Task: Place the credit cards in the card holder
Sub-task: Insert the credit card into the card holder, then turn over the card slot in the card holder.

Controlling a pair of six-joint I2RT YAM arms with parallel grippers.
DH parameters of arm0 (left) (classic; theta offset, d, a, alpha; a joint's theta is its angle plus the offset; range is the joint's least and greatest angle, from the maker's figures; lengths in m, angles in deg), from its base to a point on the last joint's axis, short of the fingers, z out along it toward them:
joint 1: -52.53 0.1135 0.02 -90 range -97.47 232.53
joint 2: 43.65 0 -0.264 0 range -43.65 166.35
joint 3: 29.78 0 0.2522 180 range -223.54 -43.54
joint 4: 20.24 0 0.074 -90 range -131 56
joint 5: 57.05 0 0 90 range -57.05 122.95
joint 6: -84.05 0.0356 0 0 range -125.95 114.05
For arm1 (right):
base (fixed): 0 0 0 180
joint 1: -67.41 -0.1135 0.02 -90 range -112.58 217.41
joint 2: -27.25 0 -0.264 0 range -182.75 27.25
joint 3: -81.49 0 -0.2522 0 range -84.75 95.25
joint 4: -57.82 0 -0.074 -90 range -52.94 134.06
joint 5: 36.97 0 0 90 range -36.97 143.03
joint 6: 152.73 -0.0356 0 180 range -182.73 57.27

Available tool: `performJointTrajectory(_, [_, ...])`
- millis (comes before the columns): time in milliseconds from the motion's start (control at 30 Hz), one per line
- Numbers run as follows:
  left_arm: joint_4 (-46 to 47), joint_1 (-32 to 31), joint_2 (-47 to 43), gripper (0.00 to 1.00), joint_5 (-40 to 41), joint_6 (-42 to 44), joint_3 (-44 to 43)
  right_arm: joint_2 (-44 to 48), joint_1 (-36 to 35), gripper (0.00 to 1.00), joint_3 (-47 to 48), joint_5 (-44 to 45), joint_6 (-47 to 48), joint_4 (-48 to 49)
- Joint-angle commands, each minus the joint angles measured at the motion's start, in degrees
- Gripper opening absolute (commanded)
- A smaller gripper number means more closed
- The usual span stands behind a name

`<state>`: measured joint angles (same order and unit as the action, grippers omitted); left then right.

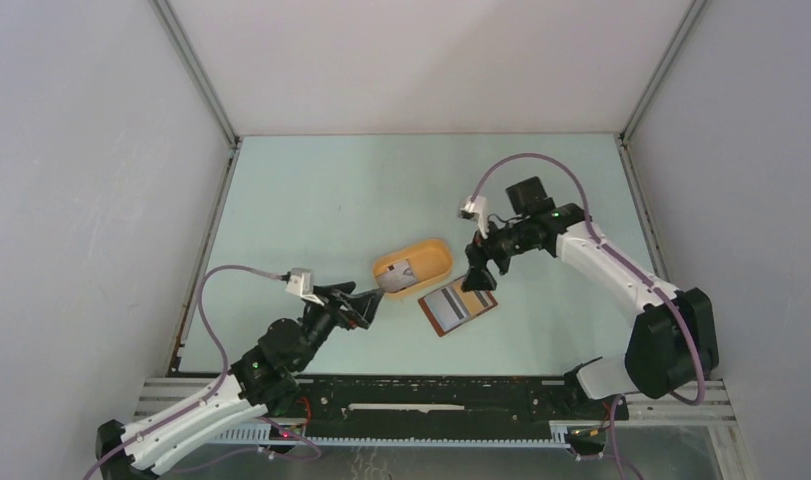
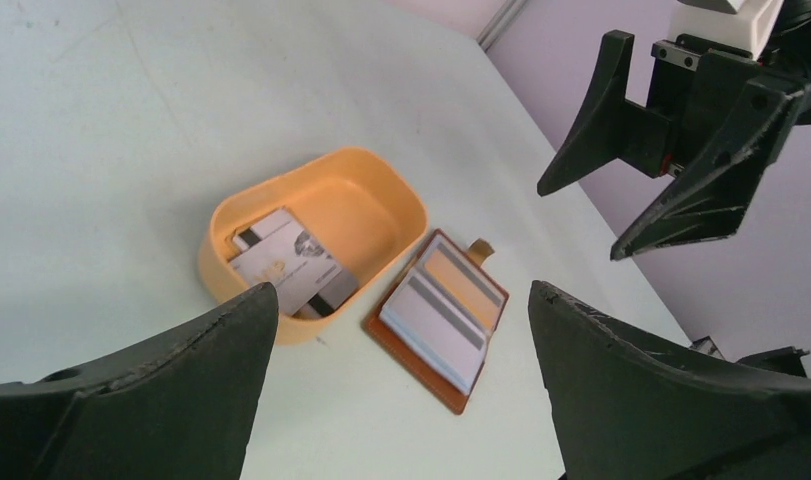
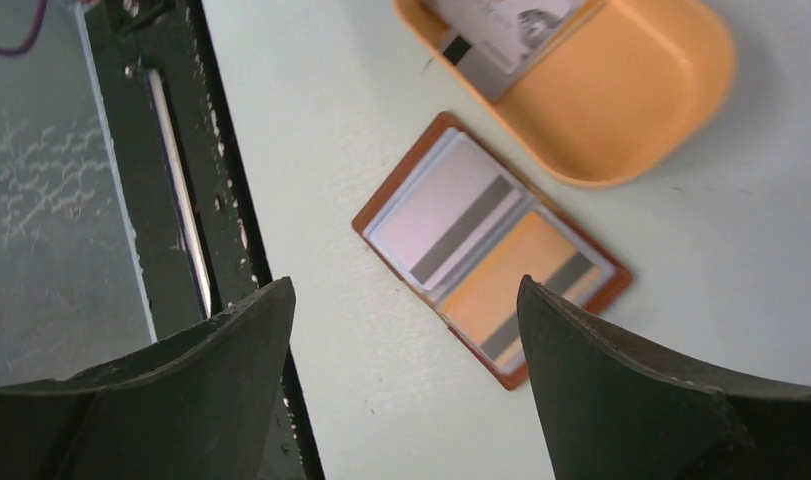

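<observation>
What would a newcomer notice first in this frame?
The orange-yellow tray near the table's middle draws the eye first, with credit cards lying in it. Right beside it the card holder lies open, showing a grey striped card and an orange card on its inner face. The left gripper and right gripper hang open on either side, holding nothing.

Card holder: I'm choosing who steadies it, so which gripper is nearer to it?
Right. The right gripper hovers open over the card holder's far edge; the left gripper is farther off to its left, beside the orange tray.
</observation>
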<state>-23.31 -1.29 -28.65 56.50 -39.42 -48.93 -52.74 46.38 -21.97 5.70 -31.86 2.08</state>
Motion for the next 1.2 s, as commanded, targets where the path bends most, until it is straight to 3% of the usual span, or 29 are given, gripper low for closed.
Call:
performJointTrajectory(0, [-1.6,0.5,-4.1,1.00,-0.3,-3.5,4.4,-2.6,-4.9,0.90,-0.5,5.2,0.7,1.0])
performJointTrajectory(100, [-1.6,0.5,-4.0,1.00,-1.5,-7.8,6.4,-4.8,-7.1,0.82,-0.6,7.0,0.5,0.9])
performJointTrajectory(400, [14.4,0.5,6.3,0.89,-10.1,-20.0,11.2,-11.3,-14.1,0.69,-0.5,9.7,-5.4,2.9])
performJointTrajectory(633, [19.1,0.2,16.7,0.65,-13.2,-25.6,9.1,-18.3,-14.1,0.53,1.2,10.2,-9.4,1.4])
performJointTrajectory(933, [30.6,-2.4,40.0,0.32,-14.5,-29.2,3.2,-24.9,-10.9,0.32,3.4,10.5,-12.5,0.1])
performJointTrajectory(1167, [40.1,-3.5,55.6,0.25,-15.4,-30.9,-0.7,-24.3,-8.6,0.29,3.8,8.9,-12.9,-0.4])
